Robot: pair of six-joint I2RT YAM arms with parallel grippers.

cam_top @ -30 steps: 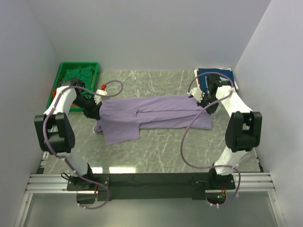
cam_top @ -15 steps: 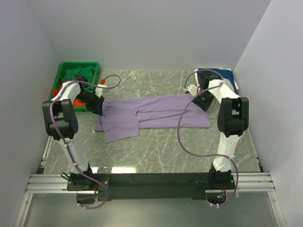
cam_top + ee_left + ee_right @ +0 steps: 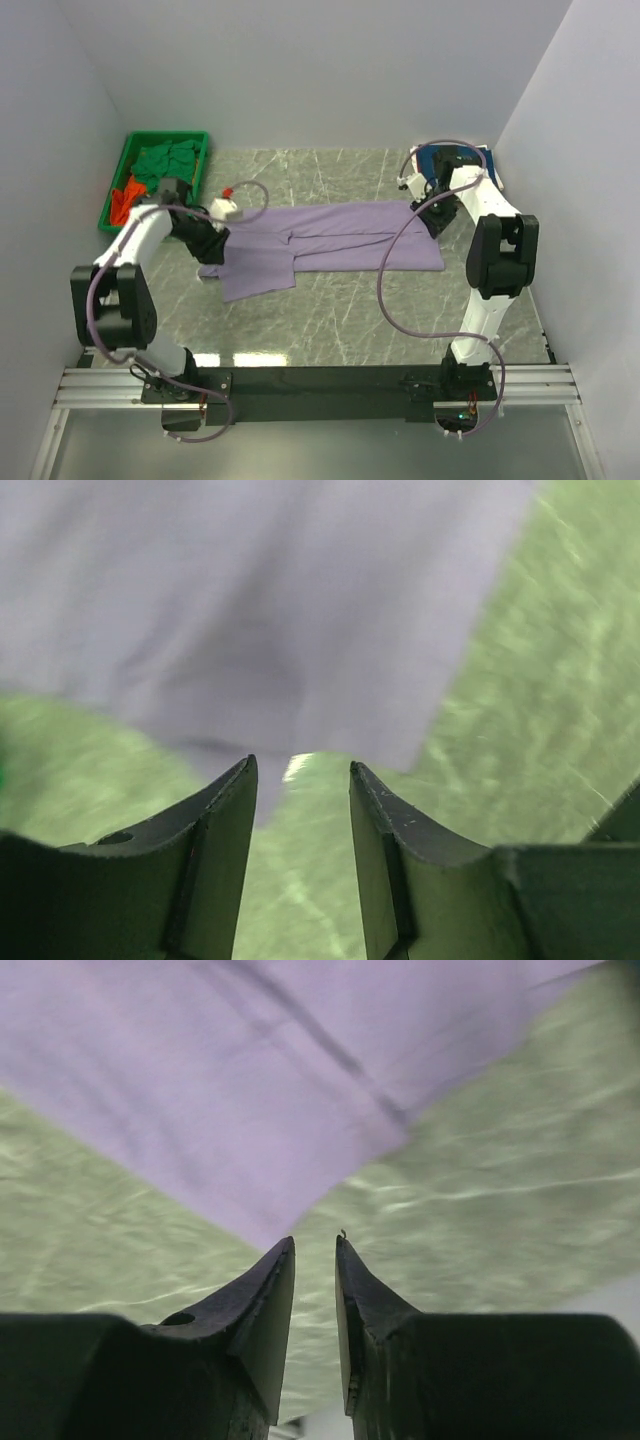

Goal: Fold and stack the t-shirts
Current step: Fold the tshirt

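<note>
Lavender t-shirt: lying spread across the middle of the table, long side running left to right, with a loose flap trailing toward the near edge on the left.
Other t-shirts: the navy t-shirt is sitting at the far right corner, partly hidden by the right arm; the green t-shirt and the orange-red t-shirt are lying bunched in the green bin at far left.
Left gripper: hovering at the shirt's left end, its fingers standing apart with bare table showing between them; it is gripping nothing, and the cloth's edge is lying just ahead of the tips.
Right gripper: hanging over the shirt's right end by a corner of the cloth, its fingers standing close together with a slim gap showing; nothing is being pinched.
Handling, as judged: the cloth is looking thin, light and limp, so it is likely sagging and trailing wherever it is unsupported and creasing readily; it is not fragile.
Grip points, as judged: the two end hems or corners nearest each gripper are offering the cleanest hold; each pinch needs a single layer lifted off the smooth stone-patterned surface.
Risk, as judged: a shallow pinch is liable to slip off the hem, and uneven lifting is liable to skew the fold.
</note>
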